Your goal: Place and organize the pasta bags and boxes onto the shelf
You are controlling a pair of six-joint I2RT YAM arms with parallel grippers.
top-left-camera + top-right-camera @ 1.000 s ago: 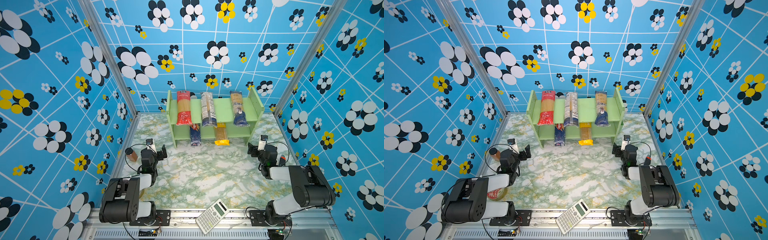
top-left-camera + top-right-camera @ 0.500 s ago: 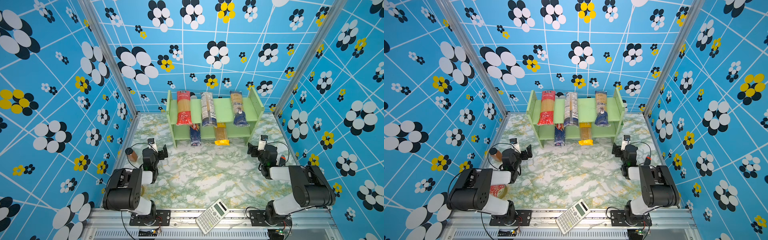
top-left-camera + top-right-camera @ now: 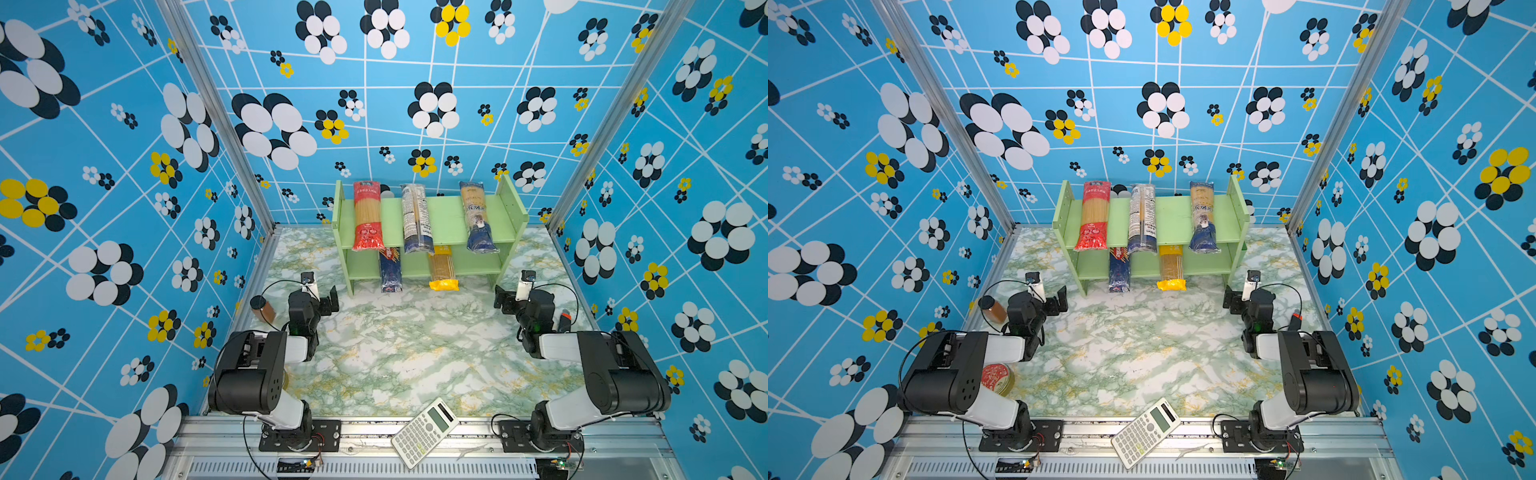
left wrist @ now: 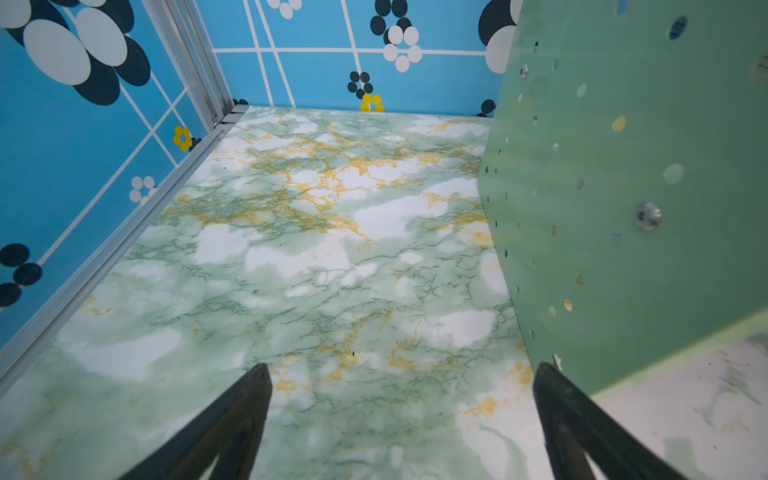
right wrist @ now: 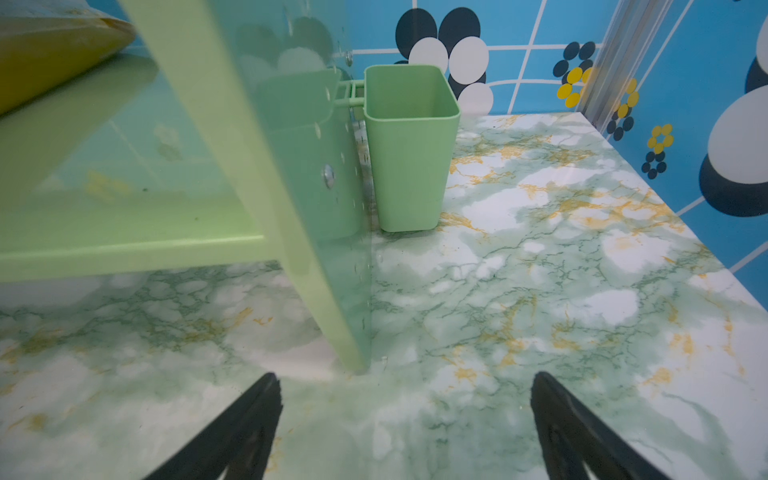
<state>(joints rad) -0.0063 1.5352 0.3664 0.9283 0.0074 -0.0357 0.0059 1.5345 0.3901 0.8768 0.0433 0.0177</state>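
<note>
The light-green shelf (image 3: 446,220) stands at the back of the table. Its top tier carries a red-ended bag (image 3: 366,216), a clear/navy bag (image 3: 415,218) and a yellow-navy bag (image 3: 478,216). On the lower tier lie a dark blue Barilla box (image 3: 390,270) and a yellow bag (image 3: 442,268), both sticking out in front. My left gripper (image 3: 326,301) hovers open and empty near the shelf's left foot; its side panel (image 4: 623,208) fills the right part of the left wrist view. My right gripper (image 3: 505,301) is open and empty before the right panel (image 5: 291,187).
A white calculator (image 3: 424,432) lies on the front rail. A brown jar (image 3: 262,307) stands by the left wall and a red-lidded tin (image 3: 995,377) sits under the left arm. A green cup (image 5: 409,145) hangs on the shelf's right side.
The left arm has moved only a little, its gripper staying open. The right gripper's jaws have spread slightly wider. The pasta packs have not moved.
</note>
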